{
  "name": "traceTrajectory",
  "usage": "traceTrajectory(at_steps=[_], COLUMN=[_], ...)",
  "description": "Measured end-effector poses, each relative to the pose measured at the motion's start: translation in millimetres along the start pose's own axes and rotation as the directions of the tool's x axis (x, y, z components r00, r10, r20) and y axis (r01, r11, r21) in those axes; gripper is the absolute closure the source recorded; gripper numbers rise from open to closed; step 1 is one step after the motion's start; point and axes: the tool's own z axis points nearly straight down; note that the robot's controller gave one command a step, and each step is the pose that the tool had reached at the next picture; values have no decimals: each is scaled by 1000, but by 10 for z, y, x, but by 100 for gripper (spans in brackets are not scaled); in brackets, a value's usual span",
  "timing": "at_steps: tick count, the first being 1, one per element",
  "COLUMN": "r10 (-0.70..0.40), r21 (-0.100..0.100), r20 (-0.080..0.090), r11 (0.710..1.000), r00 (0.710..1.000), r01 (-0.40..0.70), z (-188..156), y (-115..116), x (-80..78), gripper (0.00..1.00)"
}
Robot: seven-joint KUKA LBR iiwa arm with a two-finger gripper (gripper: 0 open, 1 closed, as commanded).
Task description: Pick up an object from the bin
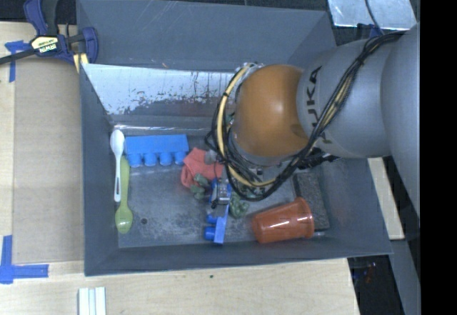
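Observation:
My gripper (pixel 221 196) reaches down below the arm's orange cover into the middle of the bin. Its tip is just above a small blue plastic piece (pixel 216 227) lying near the bin's front wall. A crumpled red thing (pixel 195 166) lies directly to the gripper's left, touching or nearly touching it. An orange-red plastic cup (pixel 283 221) lies on its side to the gripper's right, at the front of the bin.
A blue studded block (pixel 157 150) lies at the back left of the floor. A white spoon (pixel 117 163) and a green spoon (pixel 124 196) lie side by side along the left wall. A dark flat slab (pixel 318 196) lies at the right, partly under the arm.

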Motion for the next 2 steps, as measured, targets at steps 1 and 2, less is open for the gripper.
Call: traceTrajectory(at_steps=[1, 2], r10=[97, 97], r21=[-6, -6], r20=[14, 13], r11=[995, 995], r00=[995, 995], r01=[-97, -97], z=[221, 221], y=[-387, -387], x=[-569, -569], gripper=[100, 100])
